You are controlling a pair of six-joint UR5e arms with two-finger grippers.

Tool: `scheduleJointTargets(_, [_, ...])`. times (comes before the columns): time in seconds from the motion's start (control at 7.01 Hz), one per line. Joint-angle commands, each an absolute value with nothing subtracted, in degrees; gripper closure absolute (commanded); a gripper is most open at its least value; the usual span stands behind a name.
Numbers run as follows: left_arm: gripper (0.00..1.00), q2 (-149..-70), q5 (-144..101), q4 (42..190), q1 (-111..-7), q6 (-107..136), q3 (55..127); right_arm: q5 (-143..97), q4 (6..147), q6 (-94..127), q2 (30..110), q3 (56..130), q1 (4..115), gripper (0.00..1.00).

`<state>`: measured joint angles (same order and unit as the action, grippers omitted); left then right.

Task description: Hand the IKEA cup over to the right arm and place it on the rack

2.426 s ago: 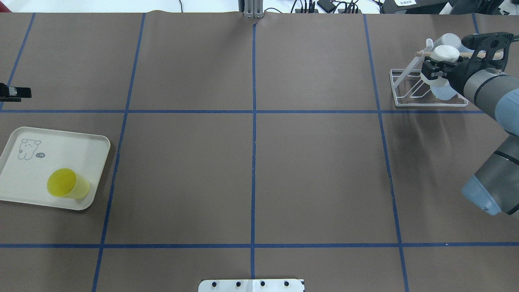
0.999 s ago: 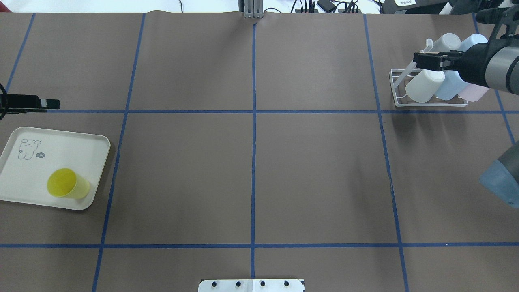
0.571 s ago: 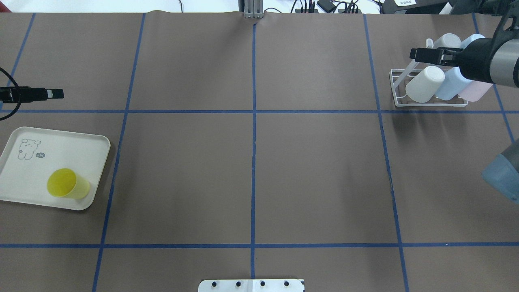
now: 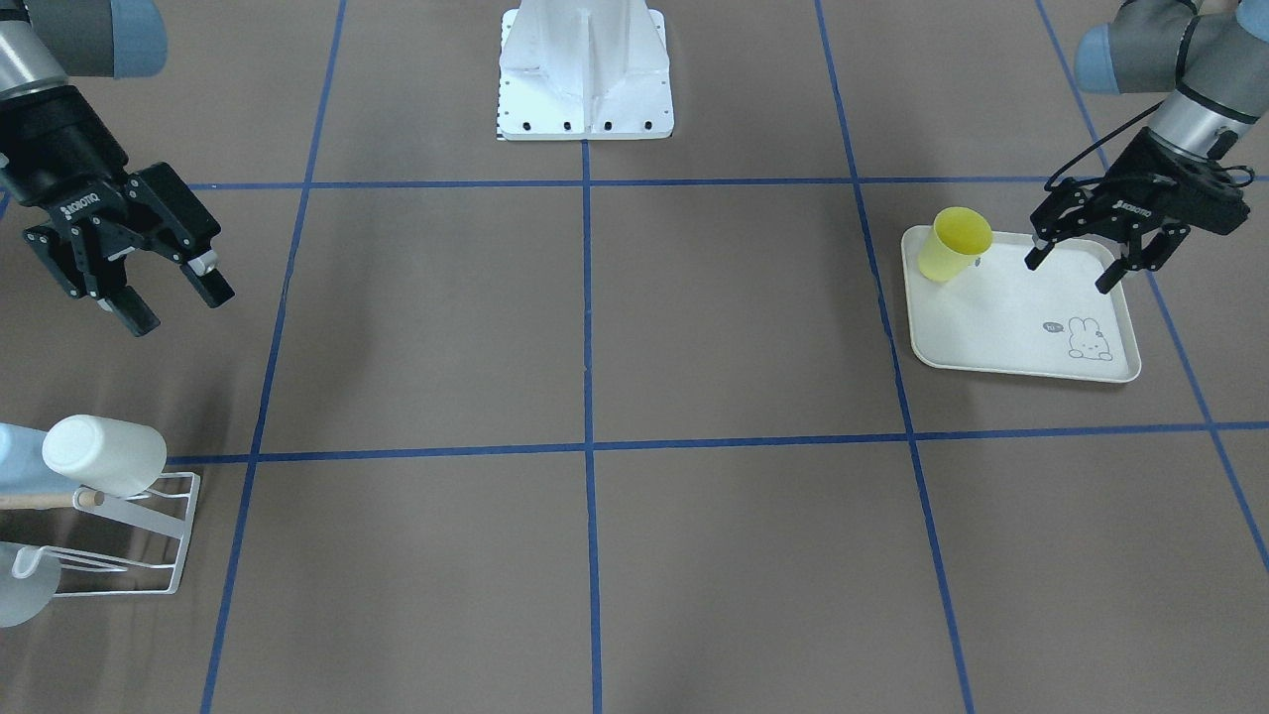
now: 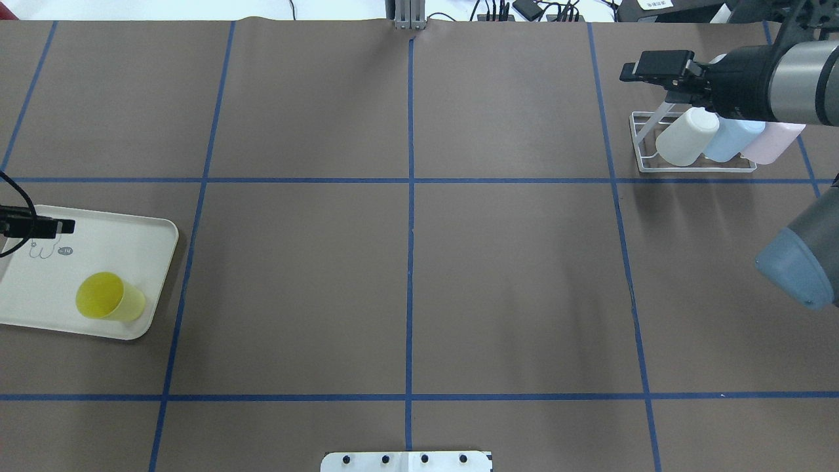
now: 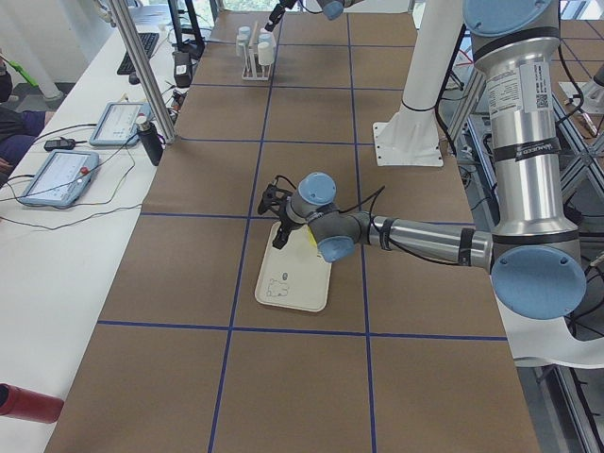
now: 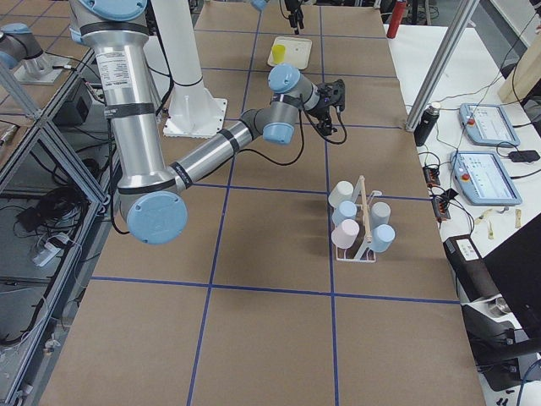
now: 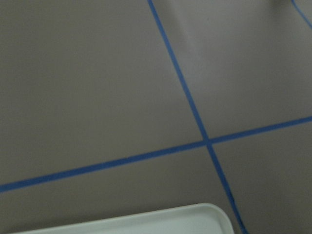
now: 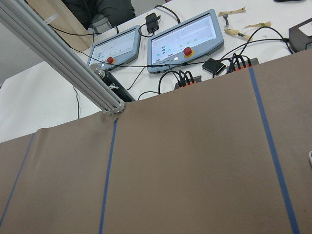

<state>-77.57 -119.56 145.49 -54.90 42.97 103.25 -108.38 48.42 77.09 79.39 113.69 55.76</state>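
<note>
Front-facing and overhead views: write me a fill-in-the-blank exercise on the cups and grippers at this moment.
The cup on the tray is ____ in colour.
The left gripper hangs above the tray with its jaws ____.
The right gripper, jaws open, holds ____.
The white cup rests on the rack on the robot's ____ side of the table.
Missing words: yellow; open; nothing; right.

Brown table [image 5: 511,275] with blue tape grid [image 5: 410,180], cream tray [image 5: 131,242] left, white wire rack [image 5: 644,143] right
</note>
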Motion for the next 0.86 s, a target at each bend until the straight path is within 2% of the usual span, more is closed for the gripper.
scheduleJointTargets(0.0, [0.00, -74.63, -122.07, 145.11, -50.81, 42.45, 104.14, -108.89, 48.34, 80.41, 77.96, 113.73, 55.63, 0.00])
scheduleJointTargets(0.71, [0.02, -74.53, -123.93, 144.93, -47.73, 43.15, 104.16, -110.39, 48.34, 80.42, 77.96, 113.73, 55.63, 0.00])
